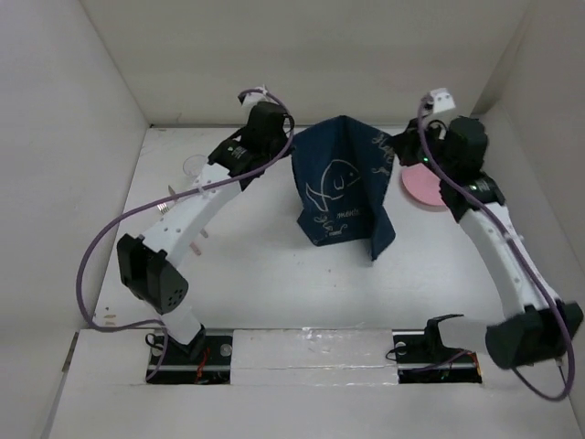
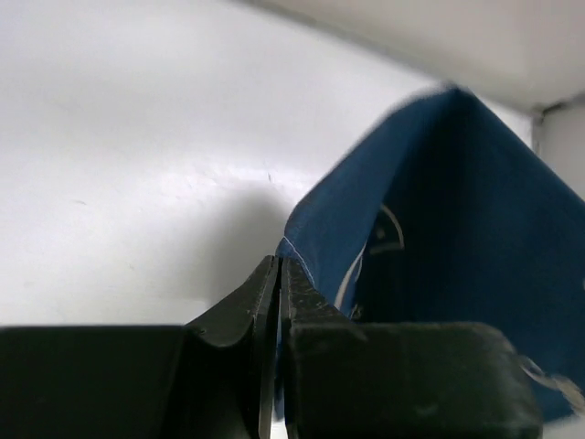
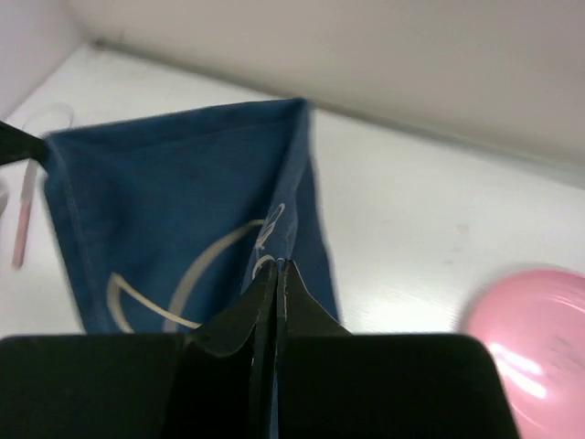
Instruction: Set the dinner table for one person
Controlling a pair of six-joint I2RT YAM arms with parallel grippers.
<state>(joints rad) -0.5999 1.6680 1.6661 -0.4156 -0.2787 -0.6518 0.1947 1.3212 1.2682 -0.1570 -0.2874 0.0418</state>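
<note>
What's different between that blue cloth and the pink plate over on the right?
The blue cloth is dark navy with a pale fish drawing; the pink plate is plain. The cloth hangs in the air, pinched by the left gripper and right gripper; the plate lies flat on the table. The cloth drapes in folds; the plate is a round disc. Both are toward the table's far side.

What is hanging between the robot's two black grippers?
The navy blue cloth placemat with a white fish outline hangs there, pinched by the left gripper and the right gripper. The top external view shows it best.
</note>
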